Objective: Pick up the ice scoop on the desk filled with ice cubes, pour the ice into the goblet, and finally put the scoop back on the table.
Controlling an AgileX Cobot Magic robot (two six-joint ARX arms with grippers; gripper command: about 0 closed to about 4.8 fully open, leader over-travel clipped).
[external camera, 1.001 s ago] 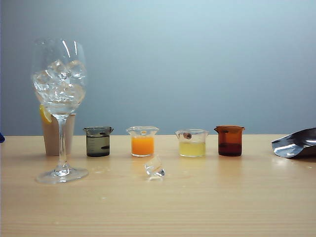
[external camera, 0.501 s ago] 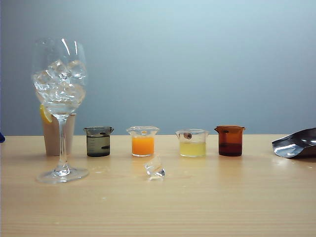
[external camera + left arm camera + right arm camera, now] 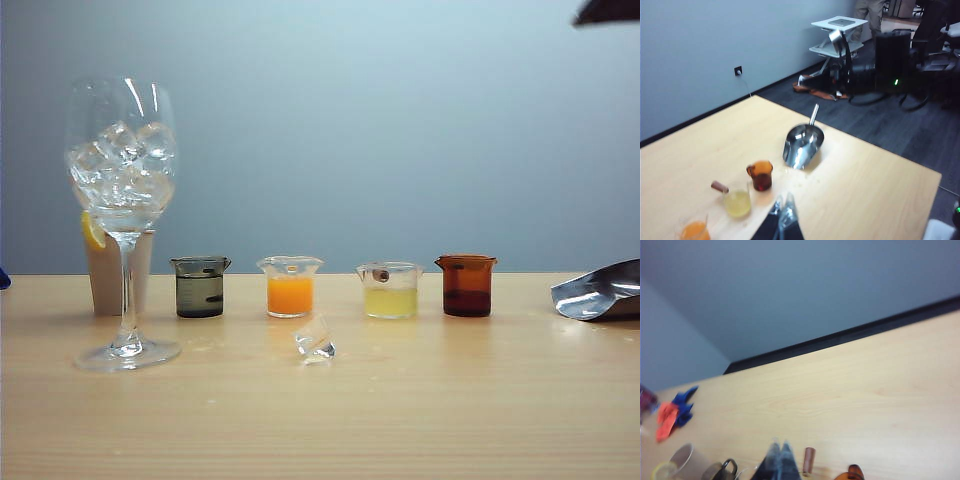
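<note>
Two grippers show only as dark slivers at the lower edges of their wrist views: the left gripper [image 3: 782, 220] hangs high above the table [image 3: 865, 185] with its fingertips drawn together on nothing, and the right gripper [image 3: 779, 462] is likewise pressed shut and empty, blurred in its frame. In the left wrist view the ice scoop [image 3: 802, 145] lies on the tabletop near the middle of the frame, well apart from the left gripper, its trough bare and its tubular handle pointing toward the far table edge. In the exterior view only the scoop's shiny trough shows, cut off by the right edge, and a dark scrap of an arm sits at the upper right corner. The goblet [image 3: 120, 215] stands upright at the left of the exterior view, its bowl packed with ice cubes [image 3: 120, 165]. One stray ice cube [image 3: 314, 340] lies on the wood in front of the orange beaker [image 3: 290, 287]. The grey beaker [image 3: 199, 287], yellow beaker [image 3: 389, 290] and amber beaker [image 3: 465, 286] complete the row.
</note>
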